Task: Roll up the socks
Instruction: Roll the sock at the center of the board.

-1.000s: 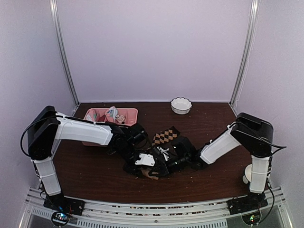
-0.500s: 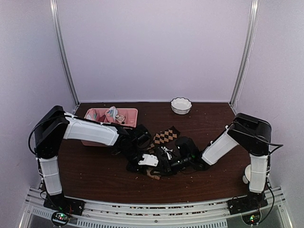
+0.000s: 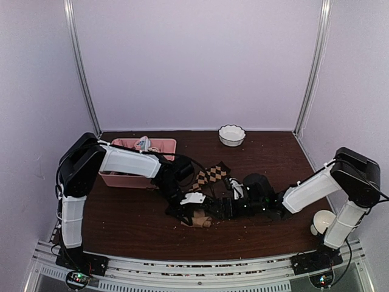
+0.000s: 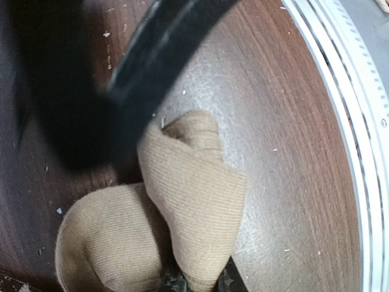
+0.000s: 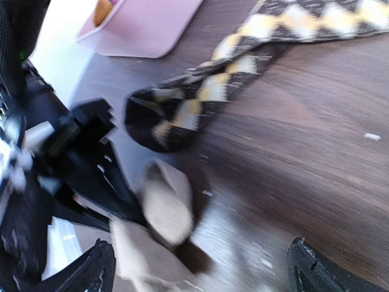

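Since a second ago the right arm has drawn back toward its own side and its jaws have sprung apart, while the left arm has reached further across the middle and closed. The left end effector (image 4: 197,283) is pinched narrow on a fold of the tan sock (image 4: 188,201), gripping it at the sock's lower edge in the wrist view; the sock is doubled over on itself in a loose bundle and rests on the bench (image 3: 121,225) near its front edge. The right end effector (image 5: 200,277) stands wide and holds nothing; the tan sock (image 5: 161,213) lies just ahead of its fingers, apart from them. Beyond that, the argyle sock (image 5: 200,91), dark brown with tan diamonds, lies stretched flat, its toe end close to the tan bundle and its length running toward the back of the bench. From above, the argyle sock (image 3: 213,174) sits between the two arms. The bench is dark brown wood, scattered with pale specks, with a metal rail (image 3: 182,274) along the near edge. A pink tray (image 3: 115,177) sits at the left rear and a white bowl (image 3: 231,134) at the back. Plain pale lilac walls (image 3: 194,61) enclose the space.
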